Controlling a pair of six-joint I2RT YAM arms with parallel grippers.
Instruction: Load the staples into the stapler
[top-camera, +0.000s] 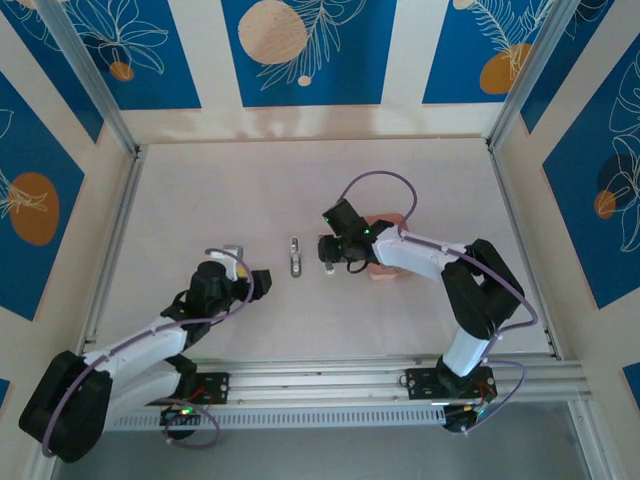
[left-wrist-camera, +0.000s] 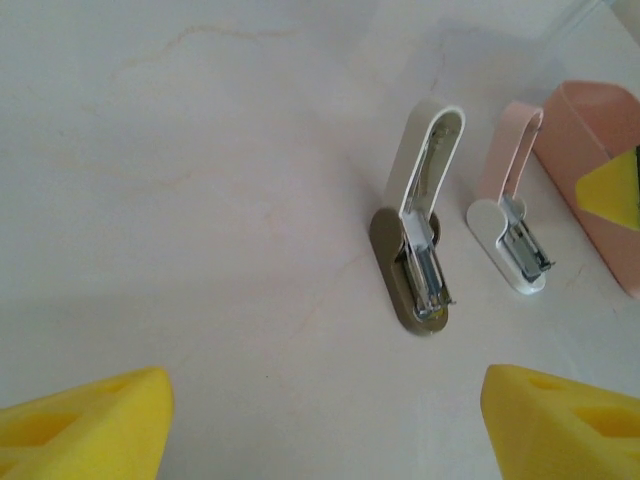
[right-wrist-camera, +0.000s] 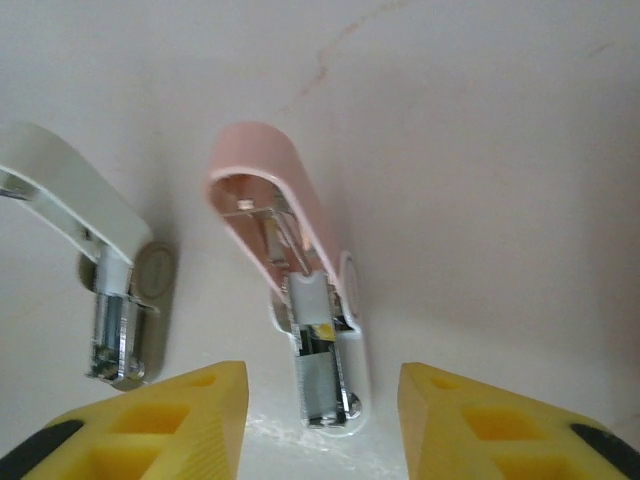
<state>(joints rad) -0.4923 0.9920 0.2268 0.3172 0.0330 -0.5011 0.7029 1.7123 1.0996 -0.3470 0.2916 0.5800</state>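
Two small staplers lie side by side with their lids raised. The pink-lidded stapler (right-wrist-camera: 300, 260) (top-camera: 329, 266) has a grey strip of staples (right-wrist-camera: 318, 385) lying in its open channel. My right gripper (right-wrist-camera: 323, 420) (top-camera: 331, 258) is open, its yellow fingers either side of that stapler's front end without touching it. The olive-based stapler (left-wrist-camera: 415, 290) (top-camera: 295, 256) stands to its left with a white lid. My left gripper (left-wrist-camera: 325, 420) (top-camera: 257, 283) is open and empty, low over the table short of the olive stapler.
A shallow pink tray (left-wrist-camera: 590, 170) (top-camera: 386, 273) sits just right of the pink stapler, mostly under my right arm. Blue-panelled cream walls (top-camera: 320, 125) close the table at the back and sides. An aluminium rail (top-camera: 380, 380) runs along the near edge.
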